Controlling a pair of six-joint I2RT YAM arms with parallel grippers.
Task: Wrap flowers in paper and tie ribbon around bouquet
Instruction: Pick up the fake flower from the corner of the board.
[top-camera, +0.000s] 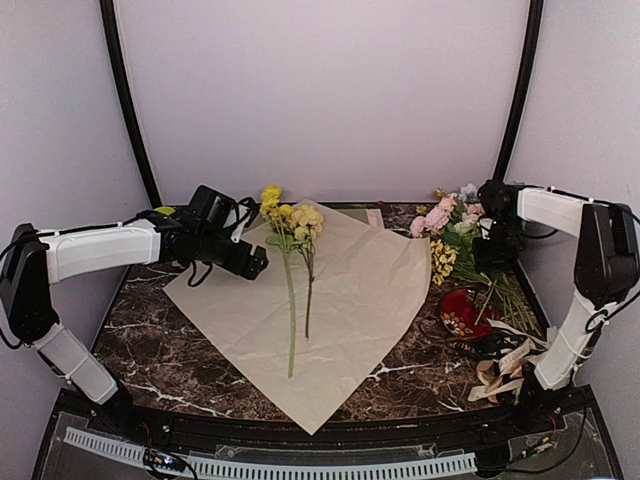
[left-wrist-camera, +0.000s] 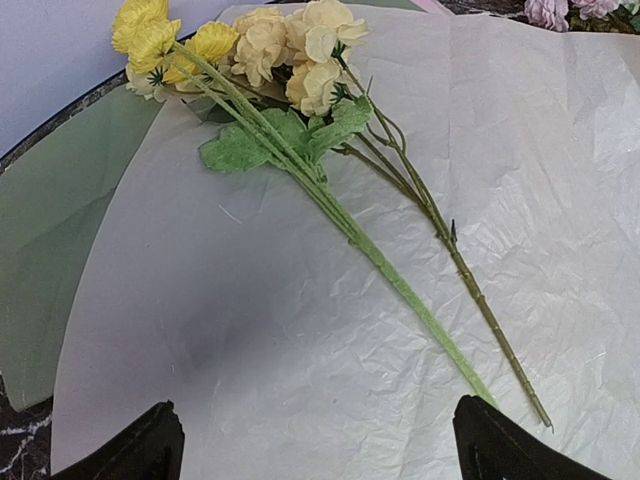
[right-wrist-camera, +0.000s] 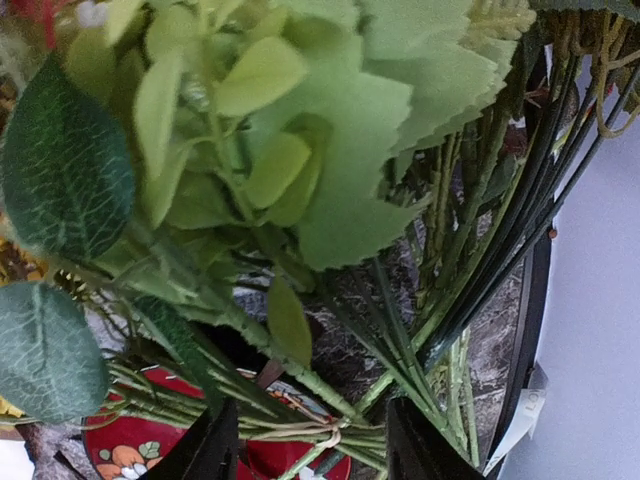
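Observation:
The paper (top-camera: 350, 290) lies spread with its beige-tan face up in the middle of the table. Two flowers (top-camera: 291, 300) with yellow heads and long green stalks lie on it, heads toward the back. My left gripper (top-camera: 256, 262) hovers open over the paper's left part, its fingers wide apart with only bare paper (left-wrist-camera: 300, 330) between them and the stalks (left-wrist-camera: 400, 290) just ahead. My right gripper (top-camera: 490, 250) is down in the flower pile at the right, open, with green stems (right-wrist-camera: 330, 390) running between its fingers. A pale blue head (top-camera: 468, 190) tops that pile. The ribbon is in view.
Pink and white roses (top-camera: 436, 216) and more yellow sprigs (top-camera: 442, 260) lie at the back right. A red printed object (top-camera: 462, 312) and wide cream ribbons (top-camera: 505, 372) sit near the right arm's base. A green sheet (left-wrist-camera: 40, 270) shows under the paper's left edge.

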